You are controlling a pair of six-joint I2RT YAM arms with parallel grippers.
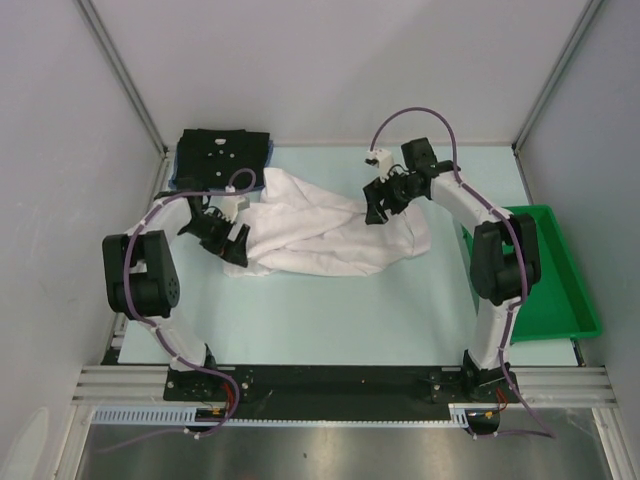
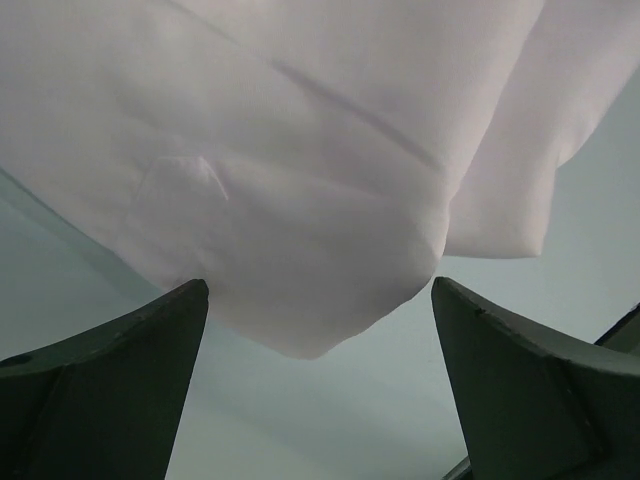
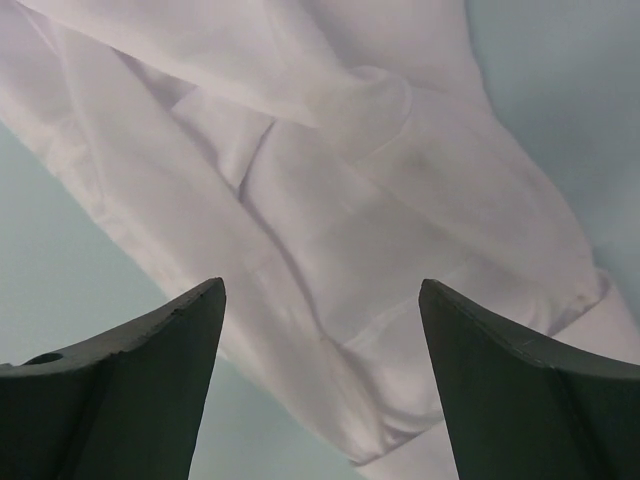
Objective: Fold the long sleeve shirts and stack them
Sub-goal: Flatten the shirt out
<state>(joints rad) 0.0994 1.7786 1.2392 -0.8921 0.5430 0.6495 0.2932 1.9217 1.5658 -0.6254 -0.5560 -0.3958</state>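
At centre-left of the overhead view, left claw (image 1: 228,238) spread wide, gripping nothing, low at the near-left edge of the white shirt (image 1: 330,230). Through its wrist camera, a rounded fold of white cloth just beyond the fingertips, its lower tip between them. At centre-right, right claw (image 1: 382,200) likewise agape, poised over the shirt's upper right end, creased fabric beneath, nothing pinched. Looks like deliberate bracketing: one claw per end, placed to catch opposite edges and draw the heap flat before any fold. Mid-frame on the bench (image 1: 330,310), that shirt bunched and twisted, not yet folded. Up in the upper left corner, black shirt (image 1: 222,150) lying square and flat, a strip of the blue shirt (image 1: 270,155) peeking from under it. Probably the stack, parked clear of the working area. At the right edge, green tray (image 1: 560,290), well apart from the cloth.
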